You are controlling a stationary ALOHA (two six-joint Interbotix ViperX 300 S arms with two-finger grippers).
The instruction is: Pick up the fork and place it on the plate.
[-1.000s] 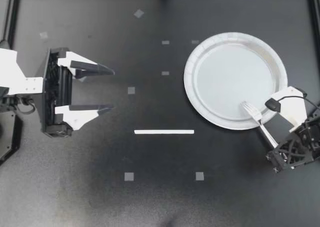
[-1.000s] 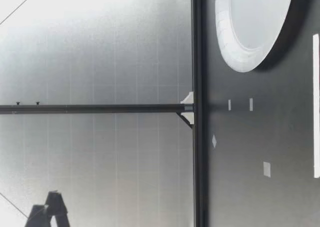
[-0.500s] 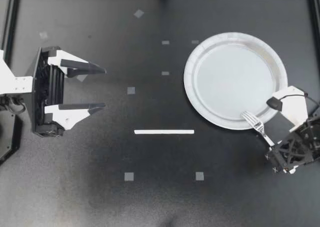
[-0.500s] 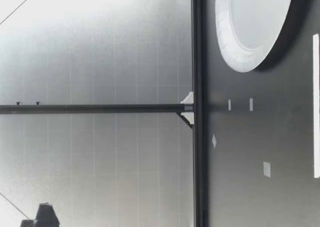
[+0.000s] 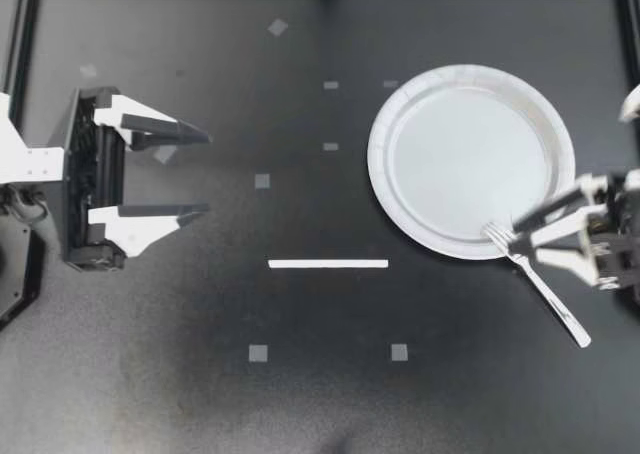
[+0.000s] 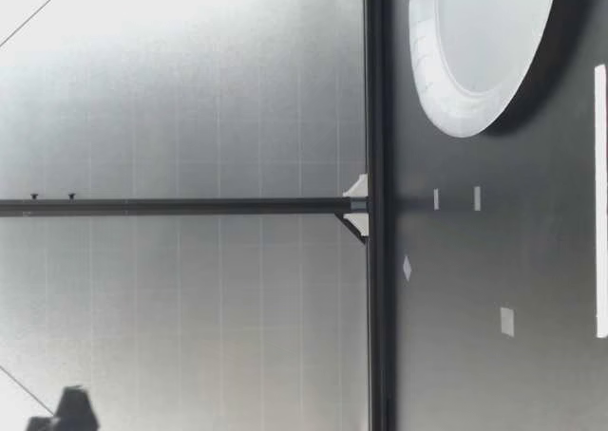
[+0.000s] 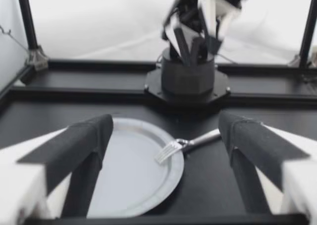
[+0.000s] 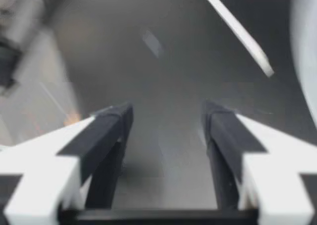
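Our right gripper, mid-right of the top view, has its fingers spread with nothing between them. The silver metal fork lies loose, tines on the round white paper plate's lower-right rim, handle on the black table. Our left gripper, far left, gapes wide and is empty.

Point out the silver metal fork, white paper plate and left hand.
silver metal fork point(image 5: 545, 296): top view, handle middle.
white paper plate point(image 5: 465, 159): top view, bare centre.
left hand point(image 5: 208, 172): top view, between fingertips.
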